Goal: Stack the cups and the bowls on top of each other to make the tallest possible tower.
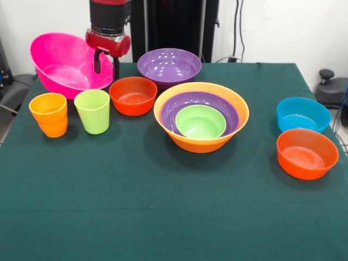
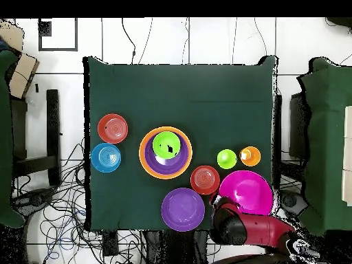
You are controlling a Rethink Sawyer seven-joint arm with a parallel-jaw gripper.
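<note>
My gripper [image 1: 106,64] is open at the right rim of the large pink bowl [image 1: 62,62], which is tilted at the table's far left; both also show in the overhead view, gripper [image 2: 218,204] and bowl [image 2: 246,192]. The tower [image 1: 201,117] is a yellow-orange bowl [image 1: 239,111] holding a purple bowl [image 1: 173,106] with the small lime-green bowl [image 1: 200,120] inside. The orange cup [image 1: 49,114] and the lime-green cup [image 1: 93,111] stand upright in front of the pink bowl. A red-orange bowl [image 1: 132,95] and a second purple bowl [image 1: 168,66] sit nearby.
A blue bowl [image 1: 302,113] and another red-orange bowl [image 1: 306,153] sit at the right side of the green tablecloth [image 1: 163,206]. Chairs and cables lie beyond the table edges in the overhead view.
</note>
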